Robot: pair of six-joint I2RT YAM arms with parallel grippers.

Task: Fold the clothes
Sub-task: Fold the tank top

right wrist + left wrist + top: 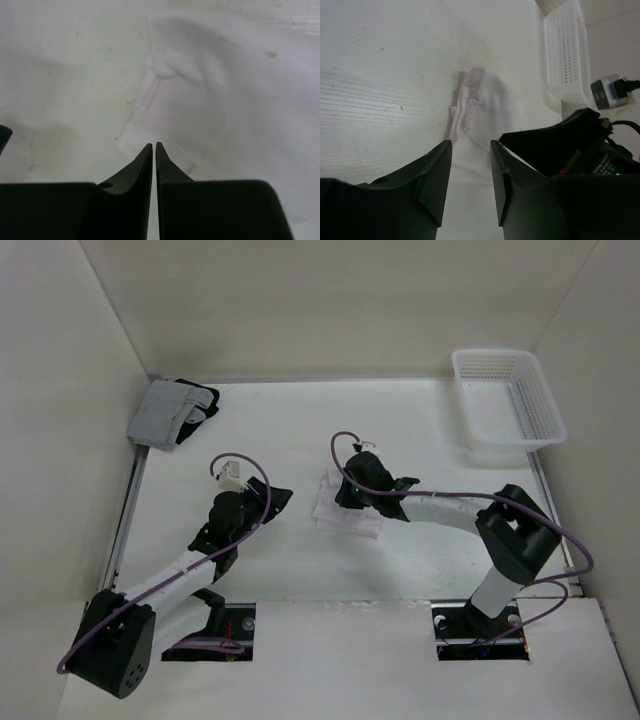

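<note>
- The clothes (350, 522), one thin white piece, lie rumpled near the middle of the table (300, 420) and are not yet in a neat fold. In the top view the right arm's head hides part of them.
- The right gripper (154, 146) has its jaws drawn almost together, with the tips above the cloth. From its own camera I cannot tell whether a little fabric is pinched between them.
- The left gripper (471, 145) stands at about 9 o'clock of the garment, a little apart from it. Its jaws are moderately parted and nothing is between them.
- The white basket (492, 353) is at about 2 o'clock of the garment and well apart. The grey-and-black bundle (168, 412) is at about 10 o'clock, in the far corner. Both are out of the way.
- The step in hand, as I judge it, is to take one edge and bring it over the rest.
- To do it well, the right tips should catch the edge firmly. If they slide off the thin cloth, it is better to open a little, go lower and close again.
- The left gripper should take the same edge on its own side, so that both ends rise together and the fold line comes straight.
- Lift low, carry across to the opposite edge, and release only when the edges meet. A high lift lets soft fabric sag and crease.
</note>
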